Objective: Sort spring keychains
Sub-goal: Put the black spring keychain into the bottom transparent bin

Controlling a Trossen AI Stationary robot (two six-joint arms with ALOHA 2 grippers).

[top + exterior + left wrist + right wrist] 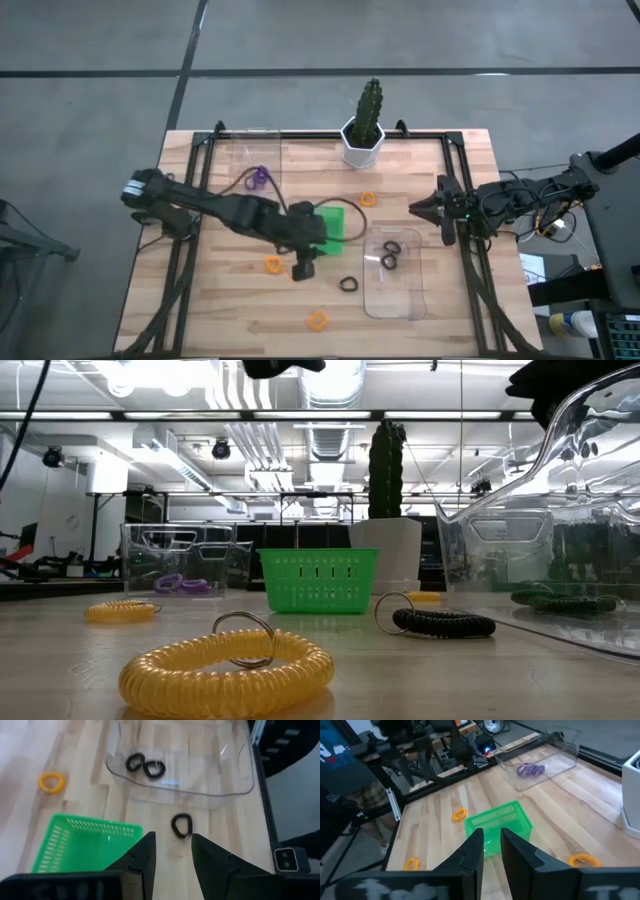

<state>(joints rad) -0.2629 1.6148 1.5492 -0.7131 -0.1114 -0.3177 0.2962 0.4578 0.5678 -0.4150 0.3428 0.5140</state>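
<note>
My left gripper [303,268] is open and empty above the table, by the green tray's [337,224] near side. In its wrist view the fingers [172,855] stand just short of a loose black keychain [181,826], which also shows in the high view [348,284]. Two black keychains [389,254] lie in the clear tray [395,295] at the right. Purple keychains [258,178] lie in a clear tray at the far left. Orange keychains [273,264], [317,320], [368,199] lie loose on the table. My right gripper [425,208] waits at the right, empty, its fingers [492,847] a narrow gap apart.
A cactus in a white pot [362,140] stands at the far edge, in the middle. Black frame rails [470,260] run along the table's left and right sides. In the low view an orange keychain [225,670] lies closest, with the black one [440,622] behind it.
</note>
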